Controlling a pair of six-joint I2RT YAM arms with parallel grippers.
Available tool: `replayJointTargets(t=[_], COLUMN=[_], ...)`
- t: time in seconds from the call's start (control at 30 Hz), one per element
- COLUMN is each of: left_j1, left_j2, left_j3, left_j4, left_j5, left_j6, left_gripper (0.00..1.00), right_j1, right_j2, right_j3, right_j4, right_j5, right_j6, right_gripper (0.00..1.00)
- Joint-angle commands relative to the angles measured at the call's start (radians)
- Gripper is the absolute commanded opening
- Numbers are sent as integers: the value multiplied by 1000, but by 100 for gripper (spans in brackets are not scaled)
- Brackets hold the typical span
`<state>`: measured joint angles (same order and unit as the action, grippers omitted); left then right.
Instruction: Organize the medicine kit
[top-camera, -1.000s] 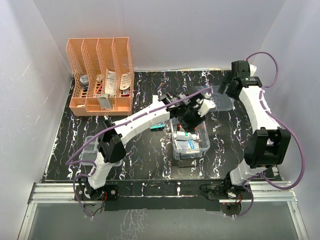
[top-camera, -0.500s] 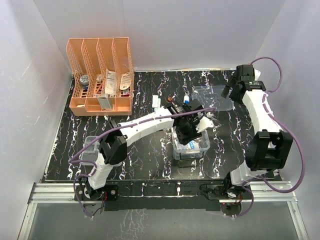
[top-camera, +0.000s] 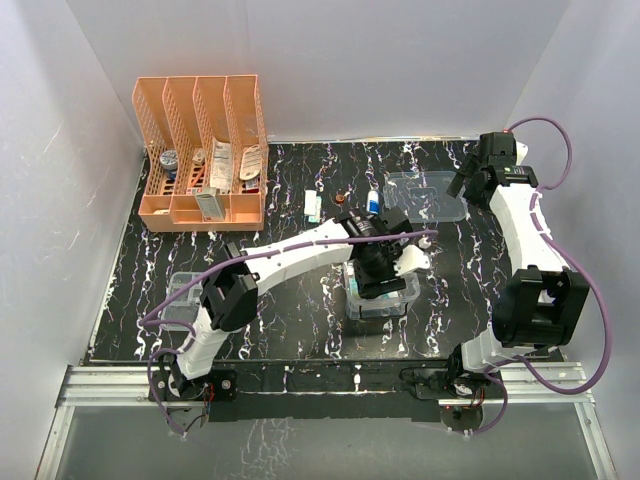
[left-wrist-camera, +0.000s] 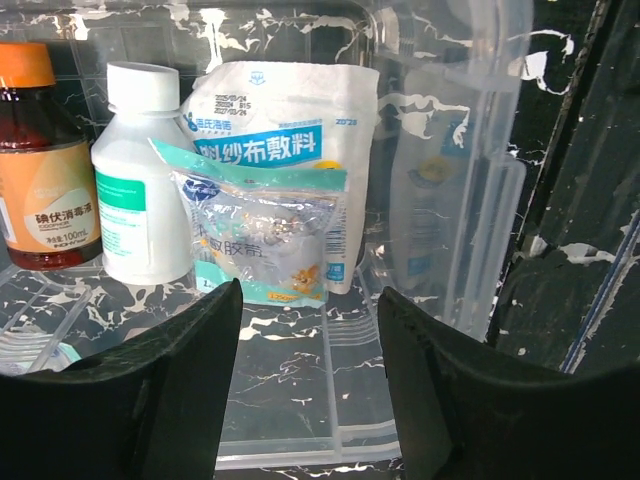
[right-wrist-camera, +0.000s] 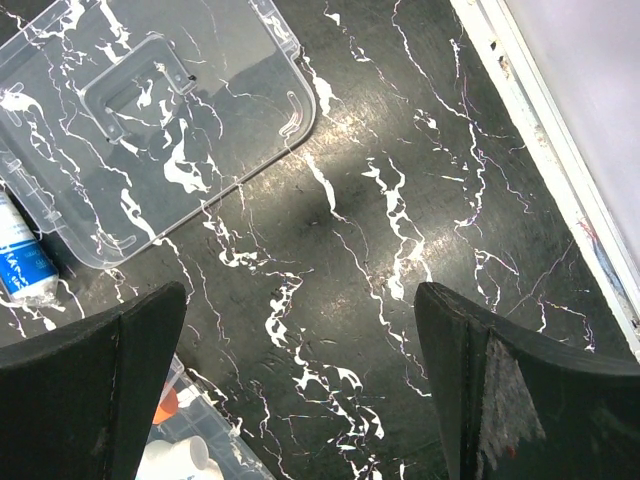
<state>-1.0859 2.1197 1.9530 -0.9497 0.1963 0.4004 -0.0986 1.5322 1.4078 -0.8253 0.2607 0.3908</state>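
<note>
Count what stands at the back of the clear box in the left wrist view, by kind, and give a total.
In the clear box:
Bottles: 2 (brown bottle, white bottle)
Pouches: 2 (white-and-blue pouch, see-through pouch leaning in front of it)
Total: 4

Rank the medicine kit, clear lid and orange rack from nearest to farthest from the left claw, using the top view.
1. Medicine kit, directly beneath the left claw.
2. Clear lid, behind it, to the right.
3. Orange rack, far back-left corner.
</note>
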Motion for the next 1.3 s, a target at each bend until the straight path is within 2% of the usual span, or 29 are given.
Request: replayJointTargets(t=[0.0, 0.13, 0.2, 0.4, 0.47, 0.63, 0.83, 1.1, 1.27], left_j1=[-11, -10, 6, 208, 294, 460, 524, 532, 525], left_j2=[-4, -12, -7, 100, 78, -19, -5, 66, 28], left_j3=[51, 93, 137, 449, 423, 222, 151, 156, 21], left_j4=[-41, -6, 37, 32, 79, 193, 133, 84, 69], left_j5=[32, -39, -135, -358, -407, -493, -378, -208, -185], left_j6=[-12, -30, -55, -324, -424, -627, -855, -1004, -1082], left_gripper=[55, 54, 54, 56, 57, 57, 63, 67, 67], right_j1=[-8, -8, -9, -10, -10, -10, -10, -2, 0], right_j2=[-41, -43, -40, -23, -14, 0, 10, -3, -15], right_j3=[-2, -15, -15, 6, 12, 21, 29, 21, 19], right_j4=[53, 64, 66, 65, 64, 58, 40, 13, 0], right_j5=[-4, -16, -20, -21, -22, -24, -12, -12, 6], right_j6=[-13, -8, -6, -17, -18, -19, -13, 5, 7], right_gripper=[98, 98, 98, 98, 98, 99, 98, 99, 98])
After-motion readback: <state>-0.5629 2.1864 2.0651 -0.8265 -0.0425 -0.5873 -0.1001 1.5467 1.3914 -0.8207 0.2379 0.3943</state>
